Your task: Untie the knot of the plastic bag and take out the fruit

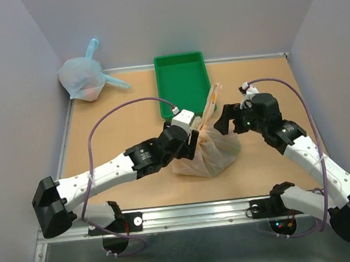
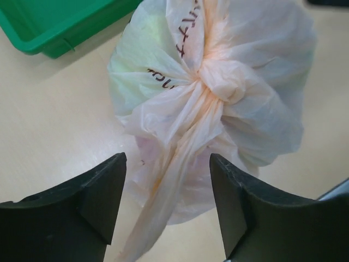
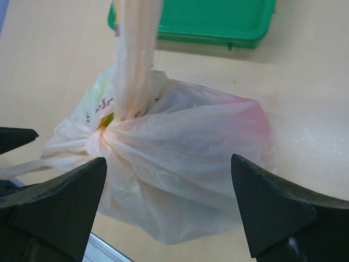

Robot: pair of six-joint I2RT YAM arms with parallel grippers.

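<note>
The peach-orange plastic bag [image 1: 207, 152] lies tied on the table between my two grippers. Its knot [image 2: 224, 83] is tight, and it also shows in the right wrist view [image 3: 101, 134]. One handle strip [image 3: 133, 54] stands up towards the tray. The other strip [image 2: 174, 169] runs between my left fingers without being pinched. My left gripper [image 2: 168, 164] is open at the bag's left side [image 1: 194, 141]. My right gripper [image 3: 168, 164] is open, just right of the bag [image 1: 227, 125]. The fruit is inside and shows only as faint green and pink tints [image 3: 248, 114].
A green tray [image 1: 182, 81] stands just behind the bag; it also shows in the left wrist view [image 2: 49, 27] and the right wrist view [image 3: 218, 22]. A pale blue tied bag [image 1: 82, 78] sits in the far left corner. The table's metal front rail [image 1: 189, 213] runs near the arm bases.
</note>
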